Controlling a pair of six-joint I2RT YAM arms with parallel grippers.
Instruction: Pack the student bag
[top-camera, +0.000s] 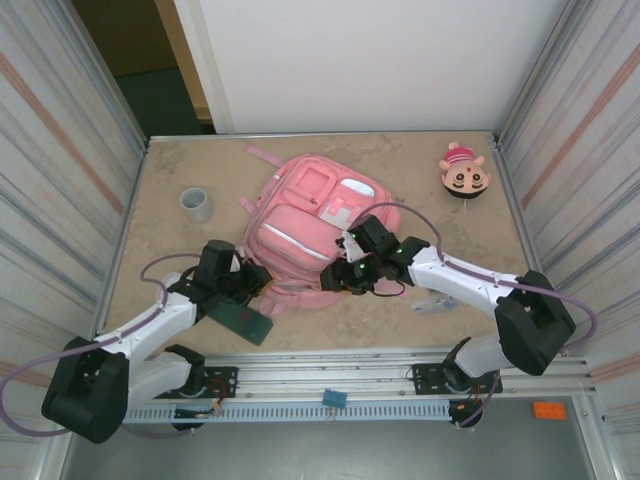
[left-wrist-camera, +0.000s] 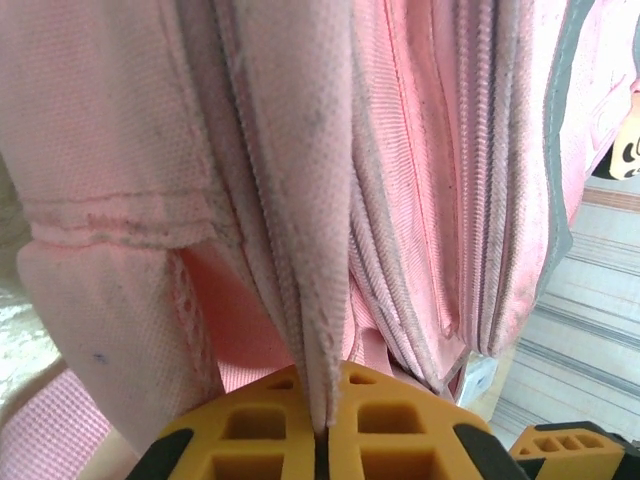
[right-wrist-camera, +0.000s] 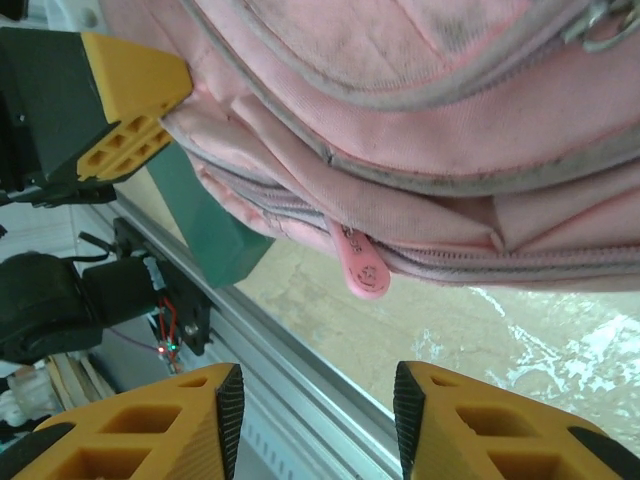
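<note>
The student bag (top-camera: 312, 228) lies flat in the middle of the tabletop (top-camera: 190, 160), its front pockets and pale stripe facing up and its straps trailing toward 11 o'clock. From the bag, a grey cup (top-camera: 196, 204) stands apart at 9 o'clock, upright on the stone-patterned surface. A small round plush (top-camera: 464, 172) sits well apart at 2 o'clock, near the far right corner.

The left claw (left-wrist-camera: 322, 425) is at the bag's 7 o'clock corner. It is clenched on a fold of the pink fabric, and a seamed edge runs straight down into the line where the two yellow fingers (left-wrist-camera: 250, 430) meet. Beside that arm, at 6 o'clock from the claw, a dark green flat object (top-camera: 244, 321) lies tilted, with one end under the arm.

The right claw (right-wrist-camera: 315, 395) is at the bag's 5 o'clock edge, near the front of the tabletop. It is released: its jaws stand apart with nothing between them, and bare tabletop and the metal rail show through the gap. At 12 o'clock from that gap a pink zipper pull (right-wrist-camera: 361, 266) hangs from the bag's lower zip line, clear of both fingers.
</note>
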